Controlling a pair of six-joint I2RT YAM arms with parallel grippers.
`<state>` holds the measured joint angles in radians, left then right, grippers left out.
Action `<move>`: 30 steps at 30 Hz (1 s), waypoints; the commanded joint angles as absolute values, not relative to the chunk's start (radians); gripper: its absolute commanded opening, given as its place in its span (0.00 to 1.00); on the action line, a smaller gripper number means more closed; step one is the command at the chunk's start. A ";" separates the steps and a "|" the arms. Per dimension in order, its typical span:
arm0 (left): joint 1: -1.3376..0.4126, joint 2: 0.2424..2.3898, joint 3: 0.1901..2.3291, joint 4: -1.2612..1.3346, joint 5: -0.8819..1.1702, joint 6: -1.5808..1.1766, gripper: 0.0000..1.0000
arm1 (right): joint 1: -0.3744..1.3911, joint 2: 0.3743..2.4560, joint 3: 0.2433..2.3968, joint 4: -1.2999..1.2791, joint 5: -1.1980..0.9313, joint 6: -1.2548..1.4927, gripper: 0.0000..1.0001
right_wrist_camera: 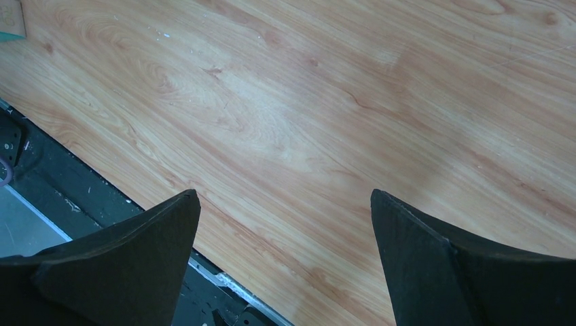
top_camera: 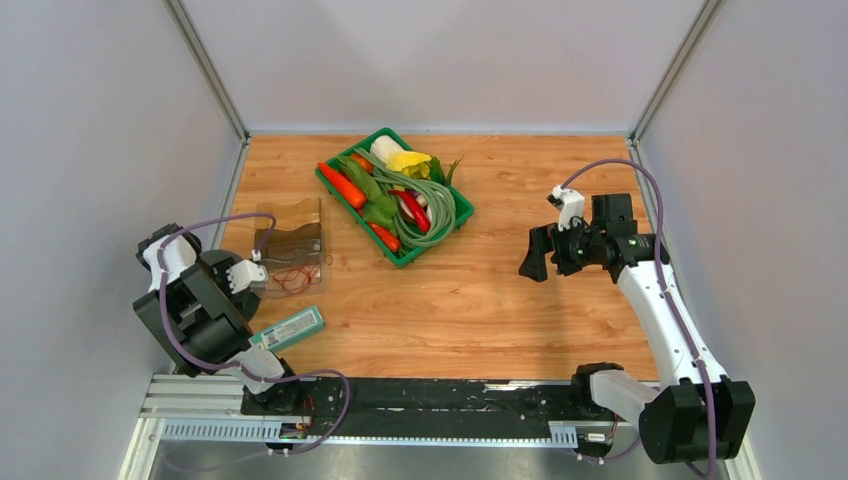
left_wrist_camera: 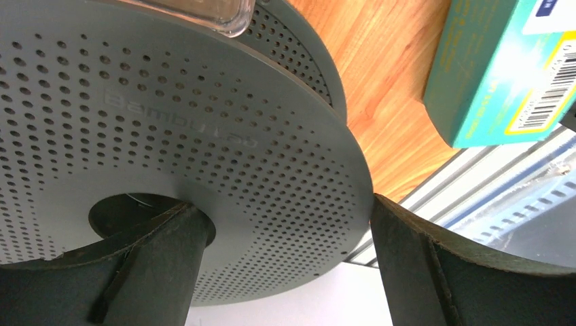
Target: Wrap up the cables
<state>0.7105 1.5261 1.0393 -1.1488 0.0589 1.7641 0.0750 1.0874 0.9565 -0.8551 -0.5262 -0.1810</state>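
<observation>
Top external: one red wire point(top_camera: 290, 281), one teal box point(top_camera: 289, 328), one tray point(top_camera: 400, 262)

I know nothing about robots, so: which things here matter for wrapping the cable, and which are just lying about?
For the job: thin red wire; grey perforated spool, probably.
Lying about: green tray of vegetables; teal box; clear plastic piece.

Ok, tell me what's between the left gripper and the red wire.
A grey perforated spool sits right at the left gripper, part of its disc between the open fingers. The red wire lies beyond, in or under a clear plastic tray.
</observation>
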 commanded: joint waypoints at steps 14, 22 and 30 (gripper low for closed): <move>0.764 1.445 1.115 -1.307 0.193 1.824 0.55 | 0.074 1.083 0.982 -0.859 -0.563 -0.196 1.00; 0.787 1.290 1.252 -1.597 0.304 1.894 0.44 | 0.074 1.065 0.980 -0.853 -0.583 -0.189 1.00; 0.483 1.099 1.459 -1.761 0.511 1.657 0.44 | 0.072 1.095 1.029 -0.851 -0.623 -0.152 1.00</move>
